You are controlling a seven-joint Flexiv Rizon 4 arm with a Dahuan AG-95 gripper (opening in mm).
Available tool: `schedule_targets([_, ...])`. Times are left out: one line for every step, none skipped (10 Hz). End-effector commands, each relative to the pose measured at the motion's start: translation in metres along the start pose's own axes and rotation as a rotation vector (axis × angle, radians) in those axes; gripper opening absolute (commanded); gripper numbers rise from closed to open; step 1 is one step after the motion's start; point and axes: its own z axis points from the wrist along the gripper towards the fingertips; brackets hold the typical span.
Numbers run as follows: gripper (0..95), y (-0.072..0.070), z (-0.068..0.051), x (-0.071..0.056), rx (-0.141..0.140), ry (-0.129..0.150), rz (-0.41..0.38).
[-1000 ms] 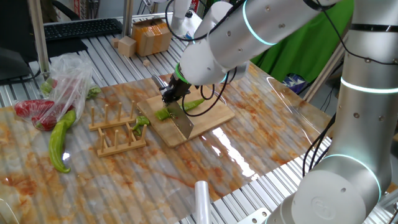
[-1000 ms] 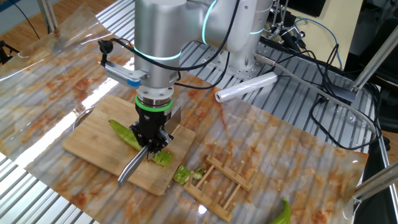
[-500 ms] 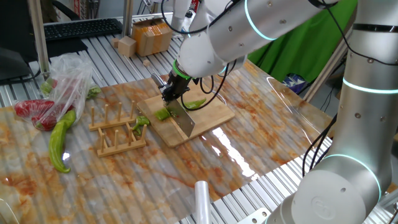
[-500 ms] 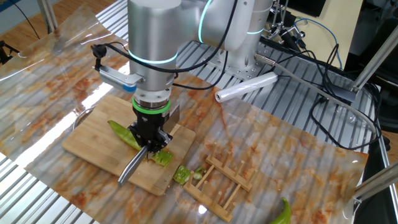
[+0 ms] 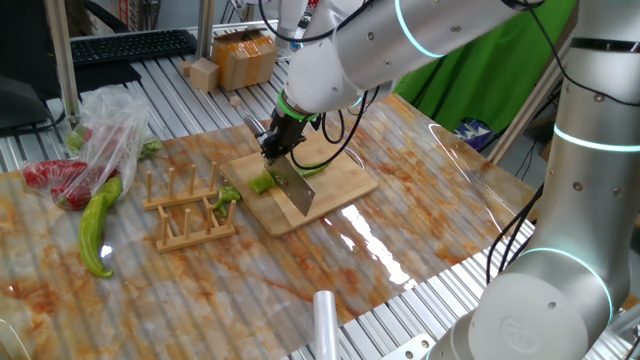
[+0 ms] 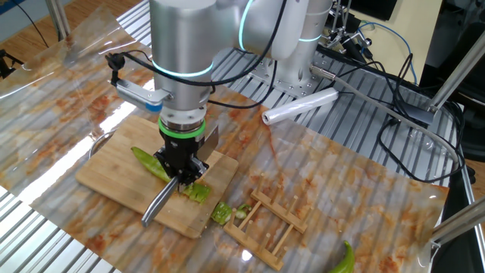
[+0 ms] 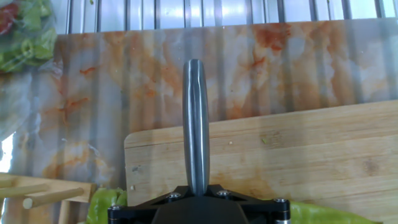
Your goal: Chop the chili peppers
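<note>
On the wooden cutting board (image 5: 335, 190) lies a light-green chili pepper (image 5: 312, 168), its long uncut part (image 6: 151, 163) just left of the blade in the other fixed view. A cut chunk (image 6: 198, 193) rests on the board to the blade's right. Another chunk (image 6: 221, 212) lies off the board beside the rack. My gripper (image 6: 180, 165) is shut on the handle of a knife (image 6: 161, 203), whose edge is just above the board over the chili. In the hand view the knife's handle (image 7: 196, 124) runs straight ahead, with chili (image 7: 317, 213) to its right and a chunk (image 7: 102, 205) to its left.
A wooden rack (image 5: 190, 212) stands left of the board. Further left are a pale curved pepper (image 5: 97, 225) and a plastic bag with red peppers (image 5: 65, 175). A roll of clear film (image 6: 299, 106) lies near the robot base. Cardboard boxes (image 5: 245, 55) sit at the back.
The gripper and knife have risen a little. The chunks have stayed where they were.
</note>
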Motion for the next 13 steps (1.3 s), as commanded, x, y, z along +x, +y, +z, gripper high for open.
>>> schedule_targets([0.0, 0.0, -0.006, -0.001, -0.002, 0.005, 0.0])
schedule_targets([0.0, 0.0, -0.008, -0.001, -0.005, 0.009, 0.003])
schedule_targets([0.0, 0.001, -0.011, -0.002, -0.003, 0.013, 0.004])
schedule_targets([0.0, 0.001, -0.015, -0.002, -0.003, 0.018, 0.003])
schedule_targets([0.0, 0.0, -0.018, -0.002, 0.002, 0.018, -0.001])
schedule_targets([0.0, -0.001, -0.02, -0.002, 0.01, 0.017, -0.008])
schedule_targets([0.0, -0.003, -0.02, -0.002, 0.012, 0.018, -0.014])
schedule_targets([0.0, -0.004, -0.02, -0.002, 0.012, 0.017, -0.018])
schedule_targets([0.0, -0.007, -0.023, -0.001, 0.013, 0.018, -0.025])
schedule_targets([0.0, -0.007, -0.024, -0.001, 0.012, 0.019, -0.023])
schedule_targets([0.0, -0.008, -0.025, -0.001, 0.013, 0.018, -0.022])
schedule_targets([0.0, -0.008, -0.025, -0.001, 0.012, 0.018, -0.021])
schedule_targets([0.0, -0.008, -0.024, -0.001, 0.015, 0.019, -0.025])
